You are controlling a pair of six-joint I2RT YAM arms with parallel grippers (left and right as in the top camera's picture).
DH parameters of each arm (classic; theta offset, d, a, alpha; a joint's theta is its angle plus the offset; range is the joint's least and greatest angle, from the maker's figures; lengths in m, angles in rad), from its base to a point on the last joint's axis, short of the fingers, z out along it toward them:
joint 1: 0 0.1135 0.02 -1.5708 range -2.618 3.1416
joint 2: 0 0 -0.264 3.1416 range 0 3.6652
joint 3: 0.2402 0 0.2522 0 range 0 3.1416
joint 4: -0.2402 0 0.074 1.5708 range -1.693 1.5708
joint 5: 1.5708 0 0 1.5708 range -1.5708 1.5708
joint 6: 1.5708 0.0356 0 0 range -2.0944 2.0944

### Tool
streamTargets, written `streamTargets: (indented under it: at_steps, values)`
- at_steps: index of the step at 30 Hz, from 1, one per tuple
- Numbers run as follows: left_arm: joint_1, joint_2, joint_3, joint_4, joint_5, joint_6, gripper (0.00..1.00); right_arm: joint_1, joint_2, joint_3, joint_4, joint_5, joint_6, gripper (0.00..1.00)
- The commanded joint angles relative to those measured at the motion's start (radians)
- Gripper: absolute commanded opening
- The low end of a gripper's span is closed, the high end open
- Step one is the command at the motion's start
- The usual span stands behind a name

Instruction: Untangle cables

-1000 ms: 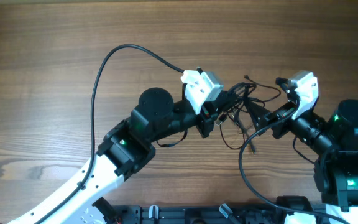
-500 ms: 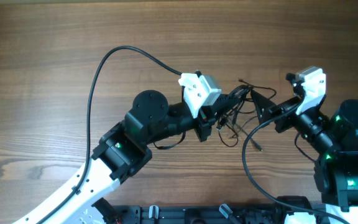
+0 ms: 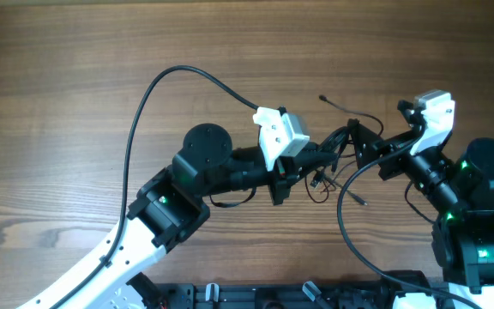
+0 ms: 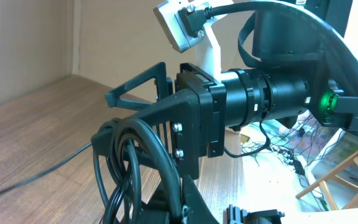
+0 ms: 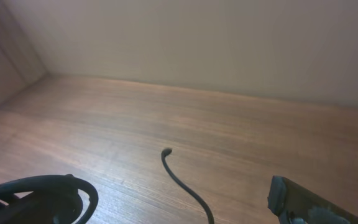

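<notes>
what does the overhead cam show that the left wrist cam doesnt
Only overhead: the left arm itself, and its thick cable arching over the table. Only left wrist: the room past the table edge, with a wooden frame and clutter. Both: the bunched cords and the right claw, open close by them.

Left arm point(image 3: 165, 210): mine, reaching from the near-left edge up and to the right, elbow bent, forearm pointing right; left gripper point(image 3: 326, 151) with its jaws pressed fully together. Right arm point(image 3: 478, 193): mine, rising at the near-right edge, wrist turned leftward; right gripper point(image 3: 358, 148) with its jaws spread wide, tips facing my left gripper, the two just beside each other.
</notes>
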Motion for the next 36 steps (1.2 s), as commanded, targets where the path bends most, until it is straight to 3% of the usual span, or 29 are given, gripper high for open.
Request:
streamTargets:
  at_steps: [1,7,18,22,26,31,36]
  values:
    - [-0.006,-0.031,0.003,0.009,0.121,-0.006,0.04,-0.017,0.015,0.011,-0.039,0.337,0.055,0.99]
    - [-0.006,-0.086,0.003,0.003,0.121,-0.006,0.04,-0.017,0.015,0.011,-0.144,0.784,0.076,0.99]
    - [-0.005,-0.145,0.003,-0.099,0.121,-0.005,0.04,-0.017,0.015,0.011,-0.158,1.075,0.168,1.00]
    - [-0.005,-0.179,0.003,-0.135,0.084,-0.002,0.04,-0.017,0.013,0.011,-0.186,1.054,0.210,1.00]
    - [-0.005,-0.182,0.003,-0.140,-0.031,-0.002,0.04,-0.017,-0.042,0.011,-0.216,0.879,0.207,1.00]
    - [-0.005,-0.182,0.003,-0.138,-0.057,-0.002,0.04,-0.017,-0.151,0.011,-0.183,0.634,0.040,0.99]
    - [-0.005,-0.181,0.003,-0.140,-0.159,-0.002,0.04,-0.017,-0.156,0.011,-0.150,0.574,0.025,1.00]
